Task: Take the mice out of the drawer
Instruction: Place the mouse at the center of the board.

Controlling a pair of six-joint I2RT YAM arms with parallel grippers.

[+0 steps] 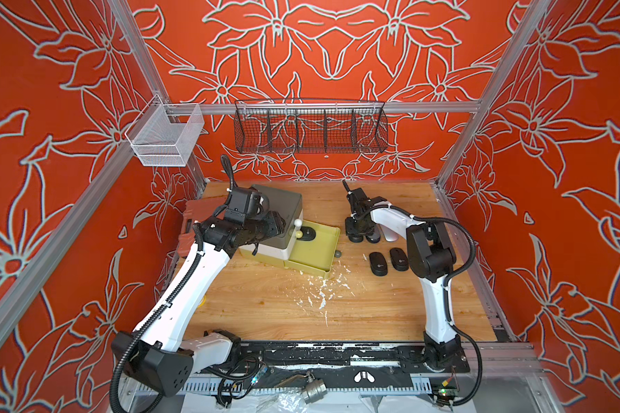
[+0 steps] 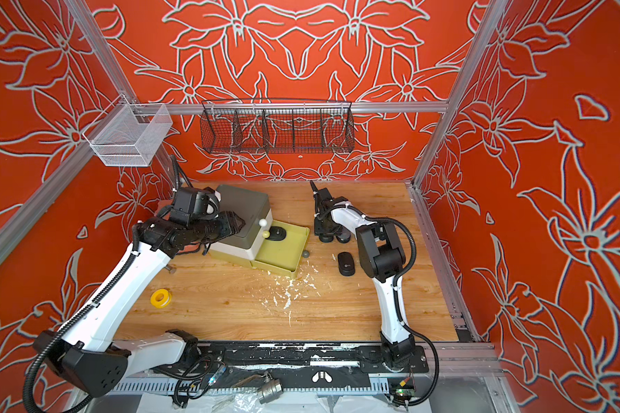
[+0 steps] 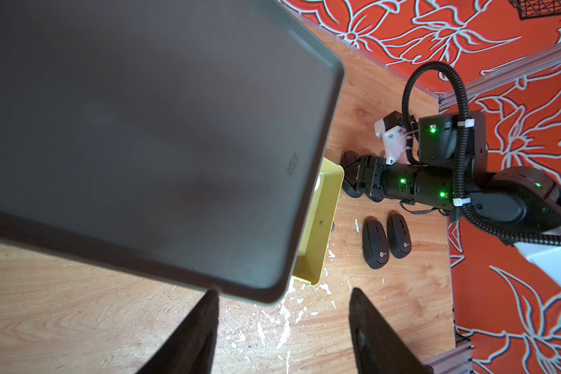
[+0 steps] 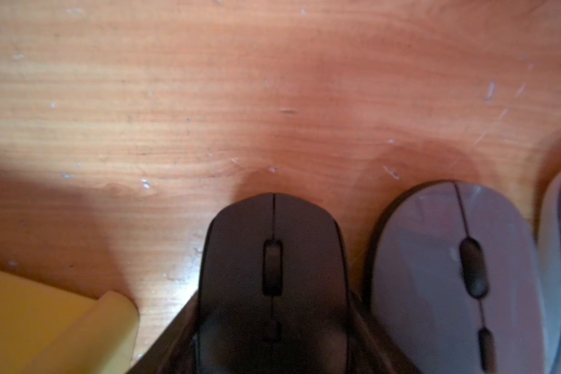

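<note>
Right wrist: right gripper point(image 4: 277, 296) low (at table), clasping black mouse point(image 4: 272, 233).

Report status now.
Left gripper open, empty, at cabinet. Right gripper shut on black mouse beside grey mouse. One dark mouse still in drawer. Path clear.

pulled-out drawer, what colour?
Yellow-green; the drawer shows best in a top view.
</note>
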